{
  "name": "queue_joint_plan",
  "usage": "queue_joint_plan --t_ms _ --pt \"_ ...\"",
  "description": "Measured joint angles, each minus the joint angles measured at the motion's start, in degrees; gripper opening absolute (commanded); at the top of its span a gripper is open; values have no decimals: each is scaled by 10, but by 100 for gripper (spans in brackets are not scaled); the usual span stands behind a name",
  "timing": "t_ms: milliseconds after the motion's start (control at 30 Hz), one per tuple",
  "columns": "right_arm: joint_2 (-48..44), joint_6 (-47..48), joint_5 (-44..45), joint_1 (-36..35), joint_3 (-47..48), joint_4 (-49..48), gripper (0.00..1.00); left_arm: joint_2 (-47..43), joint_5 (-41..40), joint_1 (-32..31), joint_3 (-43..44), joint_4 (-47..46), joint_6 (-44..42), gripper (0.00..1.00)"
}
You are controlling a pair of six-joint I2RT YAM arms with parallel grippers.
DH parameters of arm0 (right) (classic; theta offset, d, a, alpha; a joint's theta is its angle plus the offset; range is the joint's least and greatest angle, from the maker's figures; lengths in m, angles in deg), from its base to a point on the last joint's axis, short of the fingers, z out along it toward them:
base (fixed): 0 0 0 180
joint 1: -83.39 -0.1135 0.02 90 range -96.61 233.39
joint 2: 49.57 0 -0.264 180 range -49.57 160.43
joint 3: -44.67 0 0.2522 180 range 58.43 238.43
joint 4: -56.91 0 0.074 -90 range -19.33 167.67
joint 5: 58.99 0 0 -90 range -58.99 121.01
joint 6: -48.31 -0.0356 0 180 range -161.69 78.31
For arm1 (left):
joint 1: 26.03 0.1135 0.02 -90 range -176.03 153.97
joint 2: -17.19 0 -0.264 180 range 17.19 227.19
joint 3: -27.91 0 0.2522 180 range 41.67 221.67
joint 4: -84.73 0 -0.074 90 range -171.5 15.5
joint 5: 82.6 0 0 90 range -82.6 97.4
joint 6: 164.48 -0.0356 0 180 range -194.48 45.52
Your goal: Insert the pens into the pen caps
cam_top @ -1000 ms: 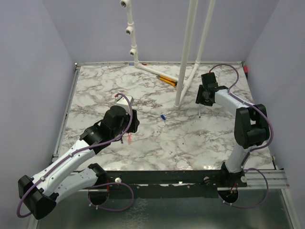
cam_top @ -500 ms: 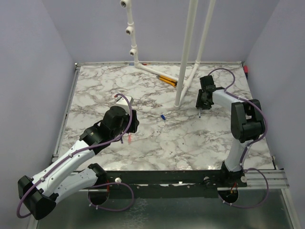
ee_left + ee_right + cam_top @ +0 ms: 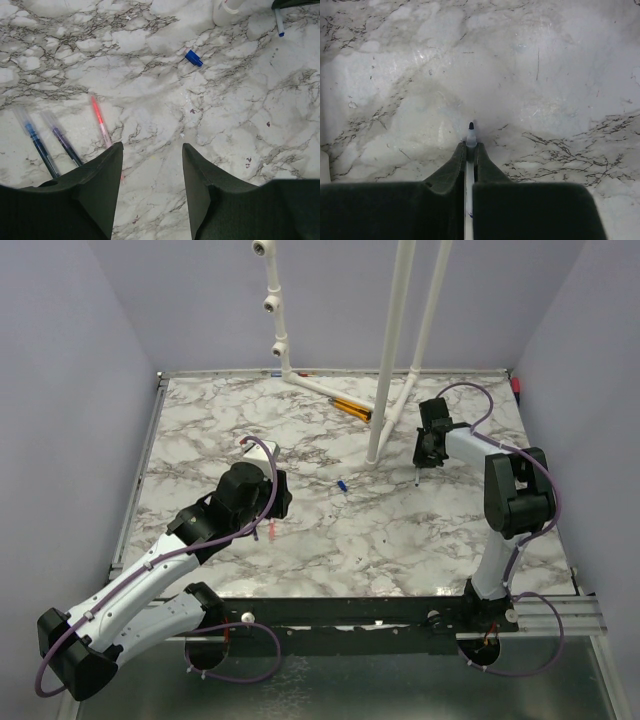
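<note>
Right claw (image 3: 470,146) is clamped on a thin clear-barrelled pen (image 3: 470,131), the jaws pressed together with only the dark writing tip and a short pale end of the barrel poking out past the fingertips. The pen's long axis runs straight along the fingers. From the top view it lies nearly flat on the marble table (image 3: 200,440), tip toward the front, just beside the base of the white post (image 3: 378,440); whether the tip touches the surface I cannot tell. Such a pen is probably light, stiff and smooth, so it may swivel in a two-finger pinch. A hold close to the tip, as here, seems steady yet leaves little bare length for a cap. Well apart toward the table's middle lies the blue cap (image 3: 194,58), tiny and likely to skid when pushed. Left claw (image 3: 151,150) hovers spread wide with nothing between its fingers. Just beyond its left finger lie the pink-red pen (image 3: 99,119), a blue pen (image 3: 37,142) and a darker pen (image 3: 62,142), roughly parallel, long axes slanting up-left in that view, near ends hidden behind the finger.
</note>
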Motion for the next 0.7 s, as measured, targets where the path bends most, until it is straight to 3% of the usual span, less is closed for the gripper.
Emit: queue_joint_plan --t_ms 333,700 --pt "-26 0 -5 0 -26 -1 0 0 0 0 -1 0 0 54" --pt "-229 -12 -79 -5 -151 -28 0 0 28 0 -5 -10 -2 56"
